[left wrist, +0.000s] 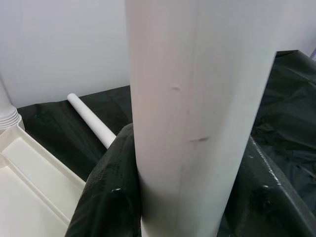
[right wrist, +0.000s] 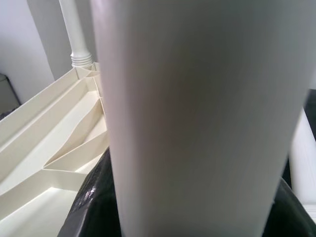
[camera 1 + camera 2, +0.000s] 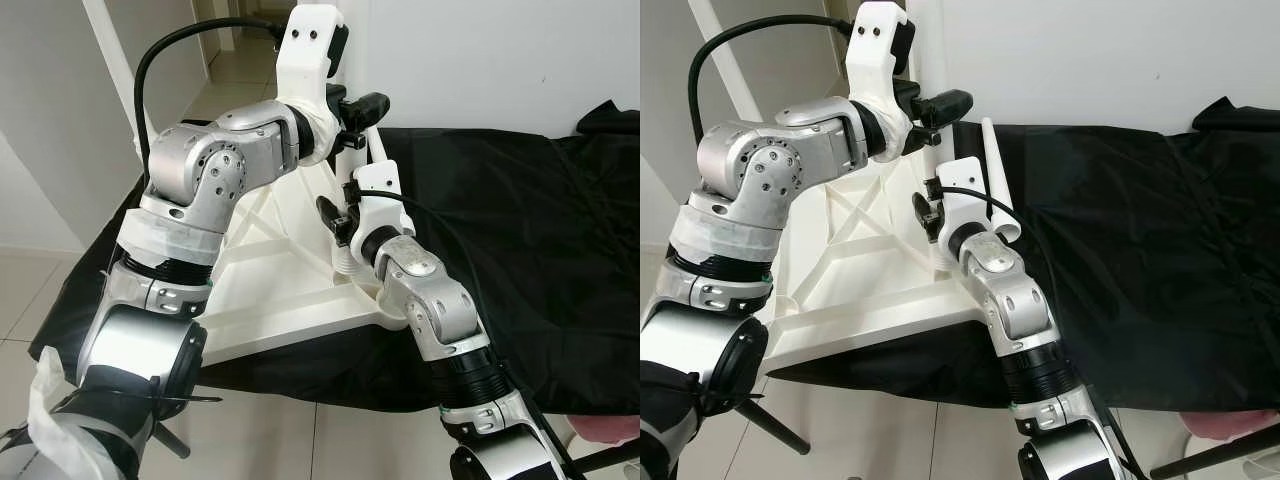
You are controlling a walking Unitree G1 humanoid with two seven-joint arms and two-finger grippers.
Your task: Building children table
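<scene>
The white table top point(image 3: 855, 275) lies upside down on a surface covered with a black cloth point(image 3: 1140, 250), with its ribbed underside facing up. A white table leg point(image 3: 377, 165) stands at its far corner. Both end effectors grip a leg. The left end effector point(image 3: 372, 108) is up high and is closed around a white leg, which shows big and close in its wrist view. The right end effector point(image 3: 925, 212) is lower down, near the table top, and it is closed around a white leg too. Another white leg point(image 1: 91, 123) lies flat on the black cloth. Pale floor tiles point(image 3: 30, 290) are beside the surface.
</scene>
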